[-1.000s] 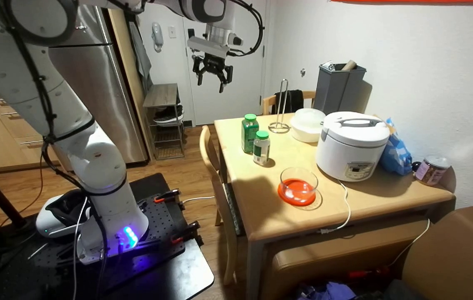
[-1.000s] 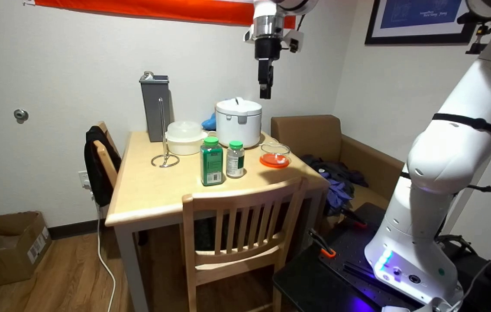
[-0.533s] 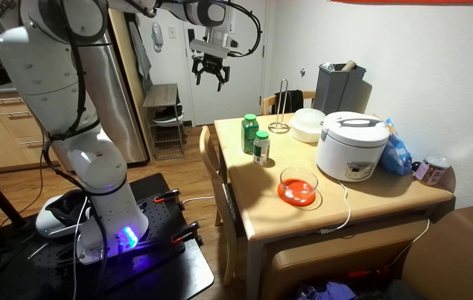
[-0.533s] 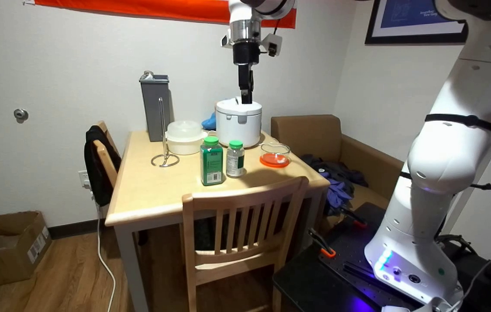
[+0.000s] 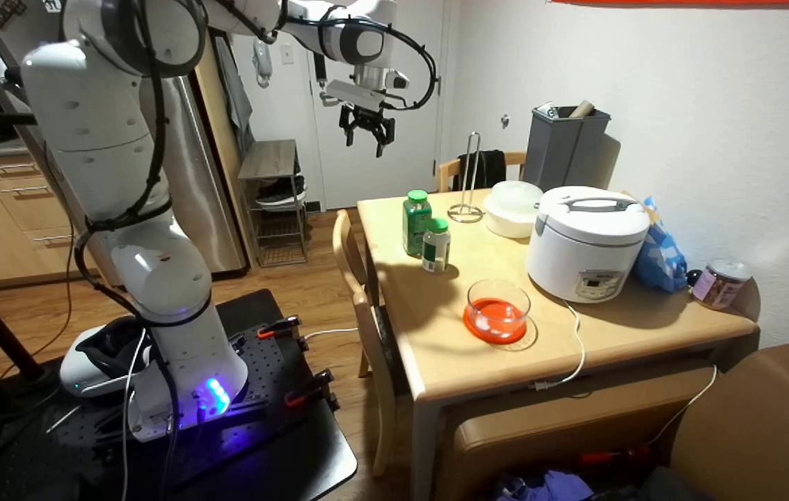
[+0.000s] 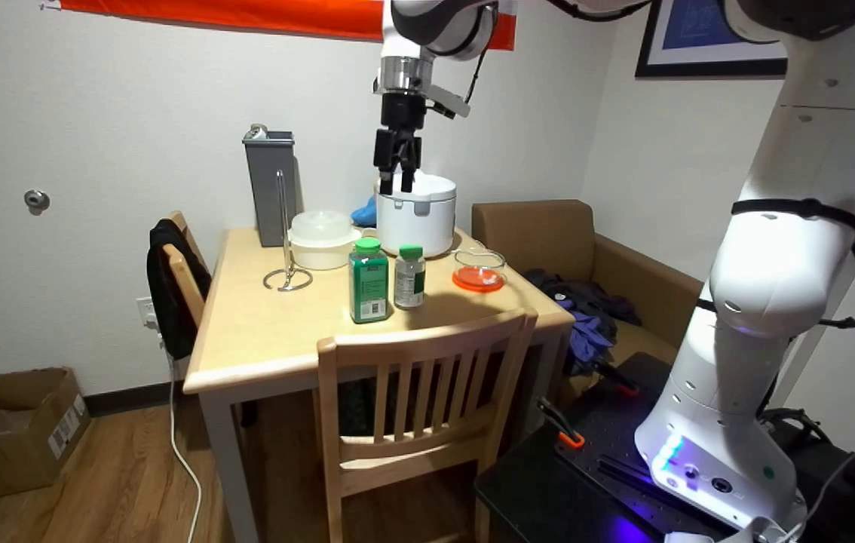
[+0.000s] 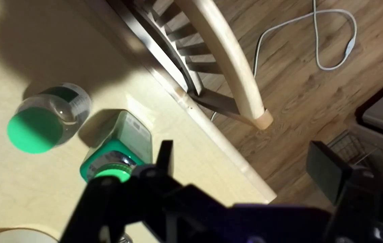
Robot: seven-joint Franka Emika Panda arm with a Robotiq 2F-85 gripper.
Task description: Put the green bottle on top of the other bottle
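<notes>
The green bottle point(image 5: 414, 229) stands upright on the table with a bright green cap, and also shows in an exterior view point(image 6: 369, 286) and the wrist view point(image 7: 135, 135). The other bottle point(image 5: 435, 252), clear grey with a white and dark green label and a green cap, stands upright close beside it, and also shows in an exterior view point(image 6: 409, 283) and the wrist view point(image 7: 73, 108). My gripper point(image 5: 365, 145) is open and empty, high above the table. In the wrist view the gripper point(image 7: 244, 158) has its left finger partly covering the green bottle; the gap lies over the table edge.
A metal paper towel stand point(image 6: 286, 241), a white lidded bowl point(image 6: 322, 245) and a white rice cooker point(image 6: 418, 222) stand on the table point(image 5: 429, 362). A glass bowl on a red lid point(image 5: 497, 316) sits nearer the couch. A wooden chair point(image 6: 427, 339) is tucked at the table's edge.
The arm has swung, carrying the gripper left in an exterior view. It has turned so both fingers now show there side by side, and it is slightly lower. The bottles have not moved.
</notes>
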